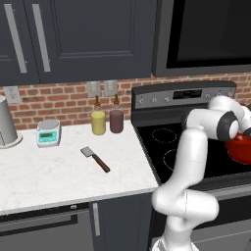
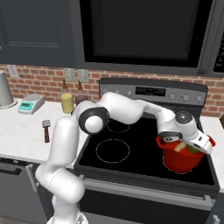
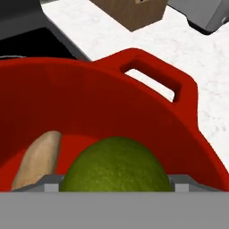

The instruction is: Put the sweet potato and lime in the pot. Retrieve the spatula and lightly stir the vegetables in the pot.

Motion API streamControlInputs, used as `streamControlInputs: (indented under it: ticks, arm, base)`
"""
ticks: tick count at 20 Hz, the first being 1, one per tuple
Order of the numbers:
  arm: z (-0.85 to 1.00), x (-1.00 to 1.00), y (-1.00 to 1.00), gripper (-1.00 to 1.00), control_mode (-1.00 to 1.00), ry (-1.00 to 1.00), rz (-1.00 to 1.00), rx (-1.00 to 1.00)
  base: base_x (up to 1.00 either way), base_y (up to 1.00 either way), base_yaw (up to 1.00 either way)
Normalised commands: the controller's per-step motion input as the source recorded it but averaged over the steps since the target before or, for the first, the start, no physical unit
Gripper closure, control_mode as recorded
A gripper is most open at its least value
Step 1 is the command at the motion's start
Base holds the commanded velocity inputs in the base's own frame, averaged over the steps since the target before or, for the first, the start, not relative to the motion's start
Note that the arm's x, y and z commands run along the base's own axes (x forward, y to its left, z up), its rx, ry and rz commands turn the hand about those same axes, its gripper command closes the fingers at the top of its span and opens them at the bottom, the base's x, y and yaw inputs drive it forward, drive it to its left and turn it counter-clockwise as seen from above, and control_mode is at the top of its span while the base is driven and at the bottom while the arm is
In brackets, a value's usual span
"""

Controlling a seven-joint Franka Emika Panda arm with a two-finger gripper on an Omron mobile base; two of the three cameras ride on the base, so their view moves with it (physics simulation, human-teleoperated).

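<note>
While I find no readable writing anywhere, I count one lime [image 3: 116, 164] and one sweet potato [image 3: 39, 157] inside the pot [image 2: 180, 159] on the stove's right; one spatula [image 1: 94, 159] lies left on the counter. Gripper [image 2: 192, 146] over the pot: opening hidden, can't tell.

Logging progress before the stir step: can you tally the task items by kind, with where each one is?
Pot: 1, red pot on the stove.
Vegetables: 2, sweet potato and lime, both inside the pot.
Utensils: 1, spatula lying on the counter.
Total: 4
</note>
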Motion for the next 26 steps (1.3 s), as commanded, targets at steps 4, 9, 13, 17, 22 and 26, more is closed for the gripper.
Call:
streamControlInputs:
  ticks: [4,9,13,17,22,26]
  arm:
    - [-0.06,0.23,0.01,1.00,-1.00,0.00,0.01,0.01]
    - [-0.06,0.30,0.21,-1.00,-1.00,0.01,0.02,0.00]
    - [-0.11,0.18,0.32,-1.00,-1.00,0.04,0.01,0.00]
    - [-0.05,0.01,0.11,-1.00,-1.00,0.03,0.00,0.00]
    - [0.00,-0.01,0.00,-1.00,-1.00,0.01,0.02,0.00]
    - [0.25,-0.32,0.00,-1.00,-1.00,0.00,0.01,0.00]
  base:
    - [0.00,0.00,0.00]
    - [0.00,0.00,0.00]
    - [0.00,0.00,0.00]
    - [0.00,0.00,0.00]
    - [0.00,0.00,0.00]
    - [0.00,0.00,0.00]
